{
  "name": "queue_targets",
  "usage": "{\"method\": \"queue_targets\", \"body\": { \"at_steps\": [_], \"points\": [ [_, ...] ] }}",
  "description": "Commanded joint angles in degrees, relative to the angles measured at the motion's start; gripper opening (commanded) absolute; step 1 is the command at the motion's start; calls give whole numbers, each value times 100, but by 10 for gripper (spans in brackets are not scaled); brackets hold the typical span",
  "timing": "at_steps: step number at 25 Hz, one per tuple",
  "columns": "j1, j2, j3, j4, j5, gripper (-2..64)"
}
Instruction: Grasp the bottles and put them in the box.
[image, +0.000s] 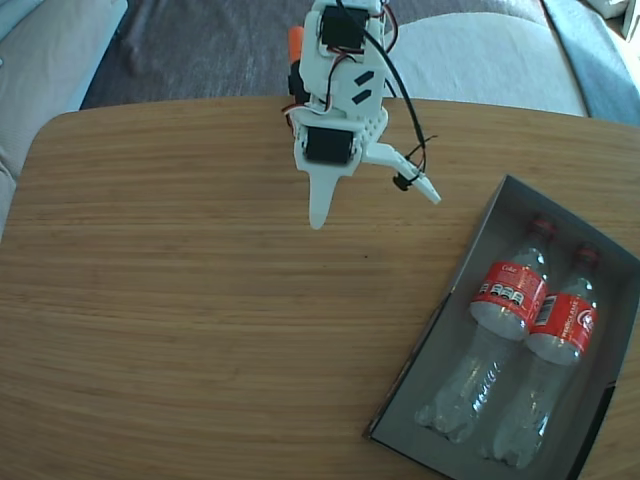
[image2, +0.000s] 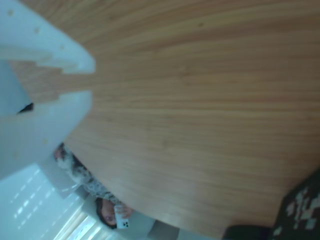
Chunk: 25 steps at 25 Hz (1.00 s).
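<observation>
Wooden table (image: 200, 300): fixed view alone shows both bottles (image: 505, 340) boxed (image: 480, 235); pincer (image: 375, 208) spread apart, empty

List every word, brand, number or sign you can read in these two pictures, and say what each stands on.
Red wrap label of the left clear plastic bottle in the grey cardboard box: white print, too small to read.
Red wrap label of the right clear plastic bottle: white lettering and a round mark, too blurred to read.
White two-finger gripper, wooden table: no text.
Wrist view: no readable text.
</observation>
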Motion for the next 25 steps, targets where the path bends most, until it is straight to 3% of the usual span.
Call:
{"method": "queue_targets", "body": {
  "at_steps": [1,25],
  "points": [
    [-167,149,-18,-62,-9,-3],
    [-334,404,308,-53,-9,-3]
  ]
}}
